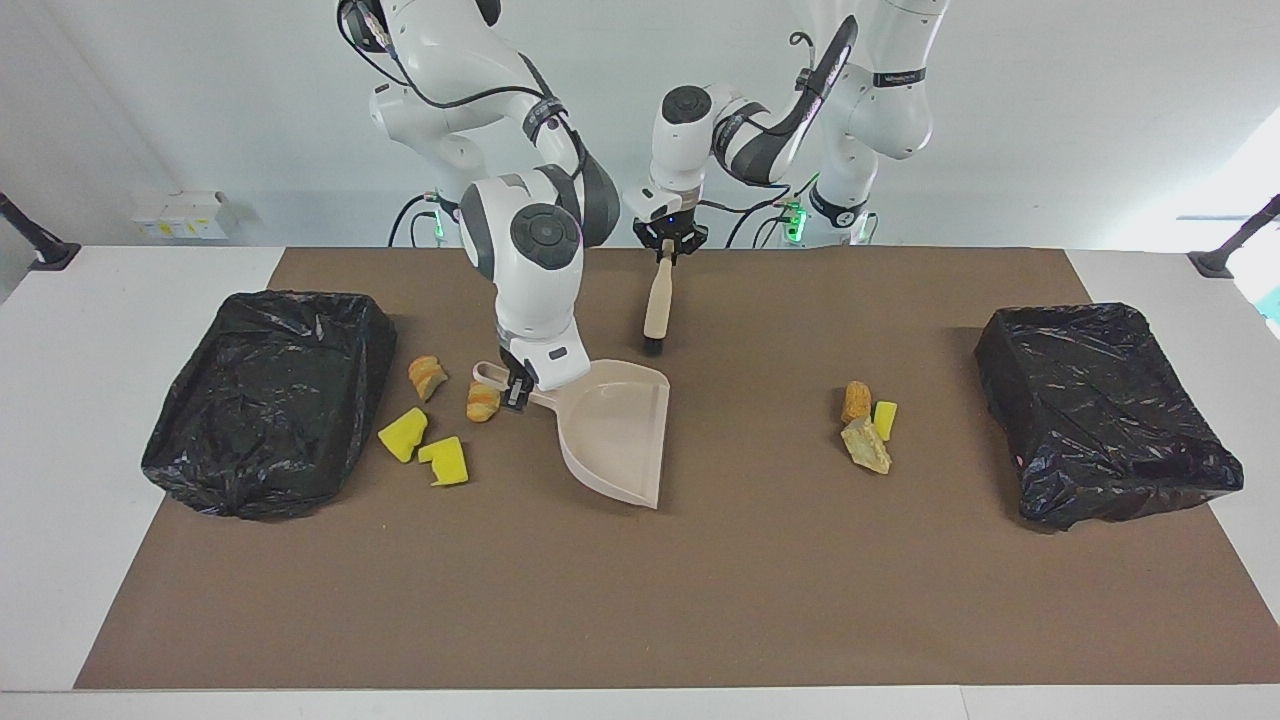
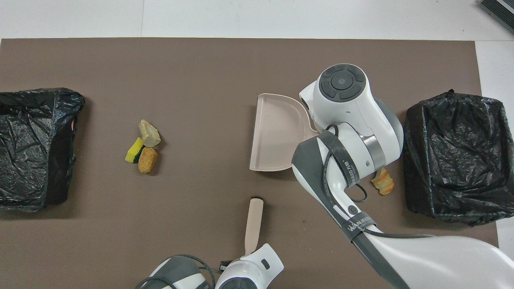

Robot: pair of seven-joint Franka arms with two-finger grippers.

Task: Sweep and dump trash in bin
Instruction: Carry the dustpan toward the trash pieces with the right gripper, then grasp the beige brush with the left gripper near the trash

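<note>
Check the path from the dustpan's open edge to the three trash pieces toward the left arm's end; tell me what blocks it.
Nothing visible does: between the dustpan and those trash pieces lies only bare mat.

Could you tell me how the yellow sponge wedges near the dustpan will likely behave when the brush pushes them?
The wedges look light, so they should probably slide easily on the mat. Their flat faces suggest they will skid rather than roll. Being small and angular, they might tumble or skip past the brush.
</note>
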